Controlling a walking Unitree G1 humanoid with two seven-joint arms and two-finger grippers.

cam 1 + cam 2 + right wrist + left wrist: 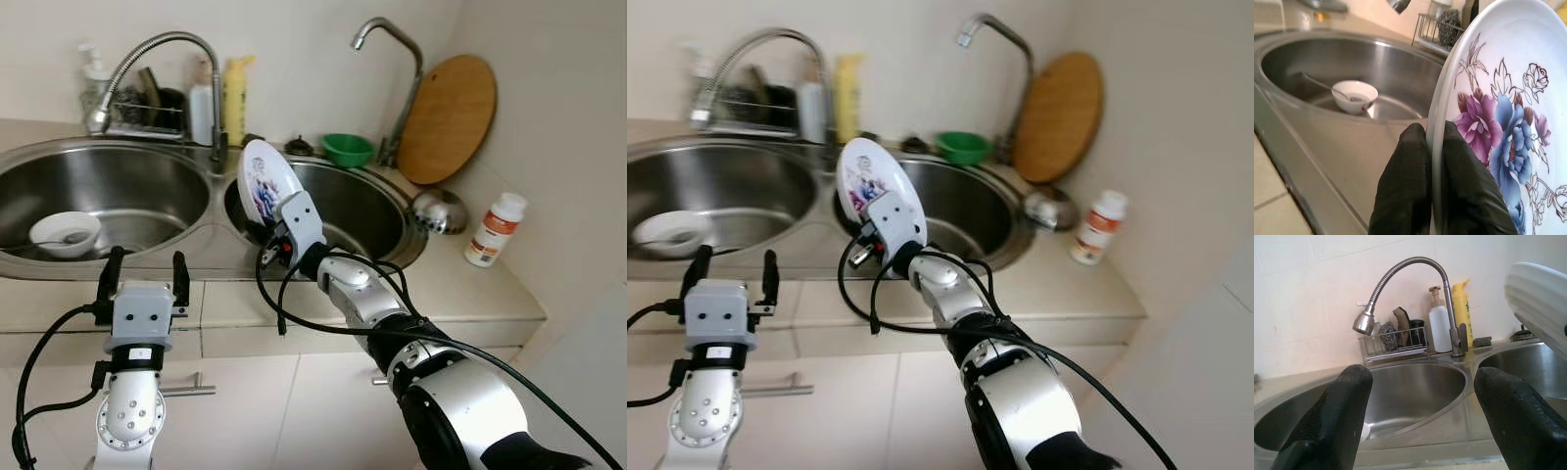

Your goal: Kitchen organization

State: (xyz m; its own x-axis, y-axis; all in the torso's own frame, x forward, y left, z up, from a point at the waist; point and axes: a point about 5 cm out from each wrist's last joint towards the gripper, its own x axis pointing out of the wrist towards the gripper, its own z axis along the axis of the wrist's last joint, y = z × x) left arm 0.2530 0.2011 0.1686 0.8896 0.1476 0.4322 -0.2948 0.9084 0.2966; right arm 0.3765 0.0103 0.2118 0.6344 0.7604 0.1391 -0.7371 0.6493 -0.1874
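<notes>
Above steel double sink, flowered plate

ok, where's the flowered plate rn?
In the right gripper, the flowered plate is pinched by its rim on edge above the right basin, near the divider between the two sinks.

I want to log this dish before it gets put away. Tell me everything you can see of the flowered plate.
The plate is round, white and glossy, seemingly ceramic or melamine, with purple and blue flowers and outlined roses printed on its face and a ribbed underside. It stands on edge, tilted, held in the air over the near rim of the right sink basin. The right gripper is clamped on its rim, one black finger on each side. Nothing else touches it.
</notes>
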